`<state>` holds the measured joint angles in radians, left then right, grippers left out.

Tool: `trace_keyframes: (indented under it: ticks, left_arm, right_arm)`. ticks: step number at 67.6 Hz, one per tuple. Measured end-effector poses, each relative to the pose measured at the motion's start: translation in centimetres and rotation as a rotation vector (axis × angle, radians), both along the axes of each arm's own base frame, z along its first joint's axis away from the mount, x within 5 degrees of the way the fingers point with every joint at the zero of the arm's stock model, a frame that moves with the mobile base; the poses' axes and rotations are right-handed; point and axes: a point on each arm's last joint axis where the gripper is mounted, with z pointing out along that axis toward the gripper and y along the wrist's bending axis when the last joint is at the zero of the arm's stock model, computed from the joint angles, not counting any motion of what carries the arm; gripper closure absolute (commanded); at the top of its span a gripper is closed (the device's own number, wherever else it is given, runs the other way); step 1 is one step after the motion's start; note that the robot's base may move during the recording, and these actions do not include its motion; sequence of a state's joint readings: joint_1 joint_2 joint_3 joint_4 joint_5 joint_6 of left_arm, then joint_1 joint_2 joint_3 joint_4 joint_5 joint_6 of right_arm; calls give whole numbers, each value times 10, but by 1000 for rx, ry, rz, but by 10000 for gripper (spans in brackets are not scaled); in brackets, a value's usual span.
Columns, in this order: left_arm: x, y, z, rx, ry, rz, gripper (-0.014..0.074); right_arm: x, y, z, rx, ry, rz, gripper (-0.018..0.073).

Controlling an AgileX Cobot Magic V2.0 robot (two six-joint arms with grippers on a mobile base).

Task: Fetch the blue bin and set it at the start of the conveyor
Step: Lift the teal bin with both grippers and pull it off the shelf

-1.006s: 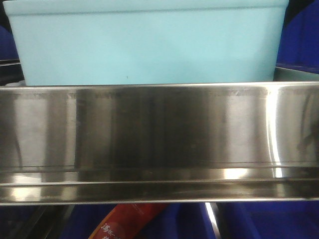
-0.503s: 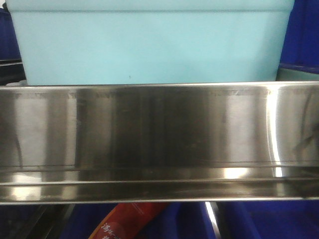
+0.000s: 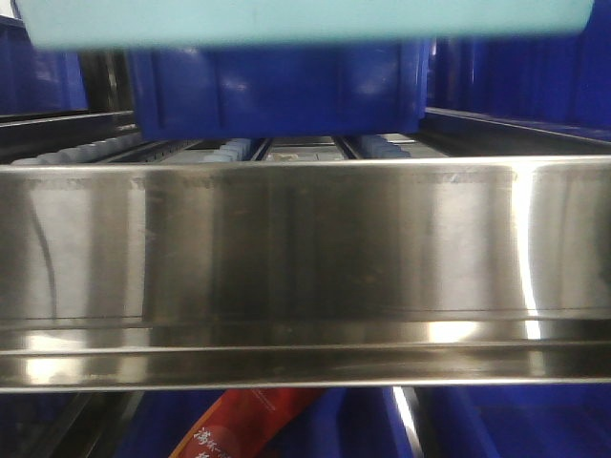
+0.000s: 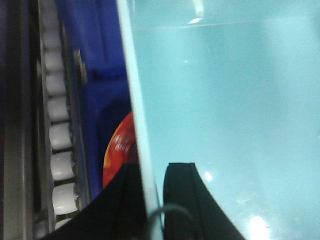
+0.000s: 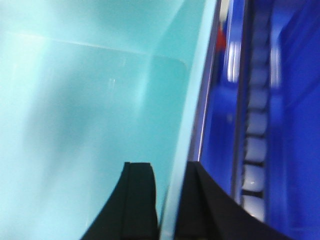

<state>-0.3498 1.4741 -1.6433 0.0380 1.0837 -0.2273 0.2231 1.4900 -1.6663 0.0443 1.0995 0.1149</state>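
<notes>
Both hands hold the blue bin (image 3: 305, 21) above the steel shelf rail (image 3: 305, 248), clear of its top edge. Left hand (image 4: 152, 172) pinches the bin's left wall, one finger inside, one outside. Right hand (image 5: 167, 169) does the same on the right wall. Long axis runs hand to hand. Dark crate (image 3: 277, 91) sits behind, rollers (image 4: 59, 140) below. Conveyor not in view.

- Stainless-steel rail (image 3: 305, 267): spans my front view, reflective.
- Dark blue crate (image 3: 277, 91): behind the rail.
- White rollers (image 4: 57, 150): several rows beside blue plastic.
- Red printed packet (image 3: 243, 429): below the rail.
</notes>
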Motion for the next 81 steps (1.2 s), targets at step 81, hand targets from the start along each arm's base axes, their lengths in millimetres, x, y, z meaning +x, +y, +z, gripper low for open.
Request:
trace_keyframes:
  ticks: [81]
  left_arm:
    - [-32,7,48,-102,-263,-19,708]
  right_arm:
    - [-33,-7,44,52,-224,-5,711]
